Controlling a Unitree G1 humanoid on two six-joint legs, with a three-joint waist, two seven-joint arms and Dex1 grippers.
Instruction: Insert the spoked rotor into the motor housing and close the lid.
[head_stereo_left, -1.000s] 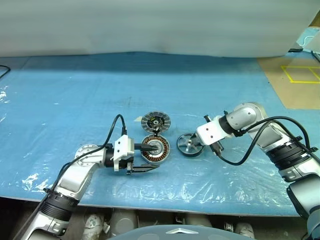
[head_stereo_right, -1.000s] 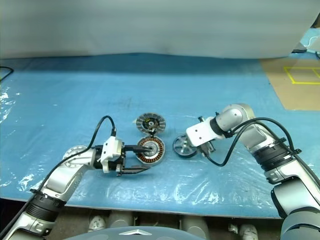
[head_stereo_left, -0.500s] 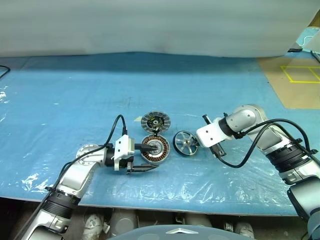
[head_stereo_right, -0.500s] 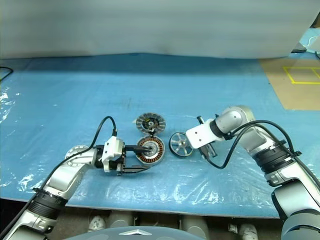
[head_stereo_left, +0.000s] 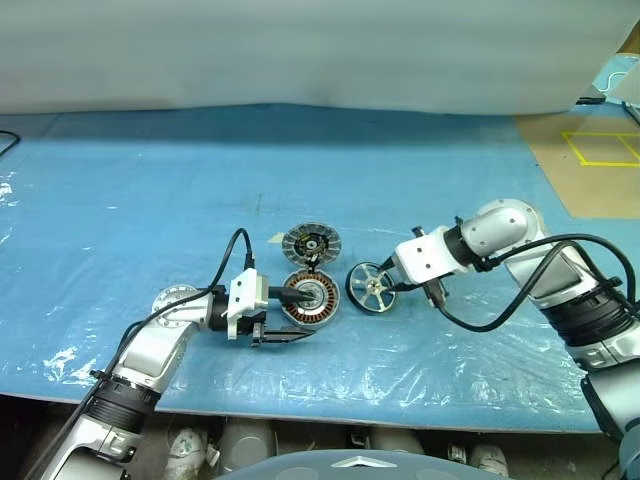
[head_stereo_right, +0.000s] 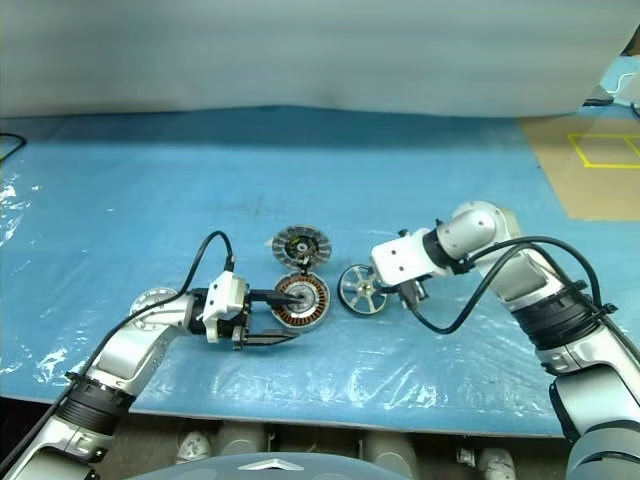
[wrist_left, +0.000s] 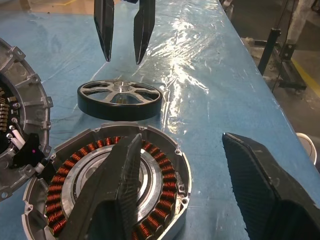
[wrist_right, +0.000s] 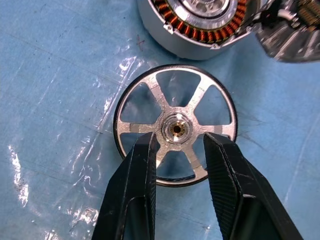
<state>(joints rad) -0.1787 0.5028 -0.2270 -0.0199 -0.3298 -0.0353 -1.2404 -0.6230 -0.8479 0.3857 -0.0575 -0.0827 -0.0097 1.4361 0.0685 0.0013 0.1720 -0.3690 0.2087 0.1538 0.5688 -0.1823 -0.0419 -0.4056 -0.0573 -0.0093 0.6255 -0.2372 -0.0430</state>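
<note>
No text, label, brand, number or sign can be read on anything in these pictures.

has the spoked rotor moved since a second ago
Yes. The spoked rotor has slid left toward the motor housing, narrowing the gap between them; the two remain apart.
</note>
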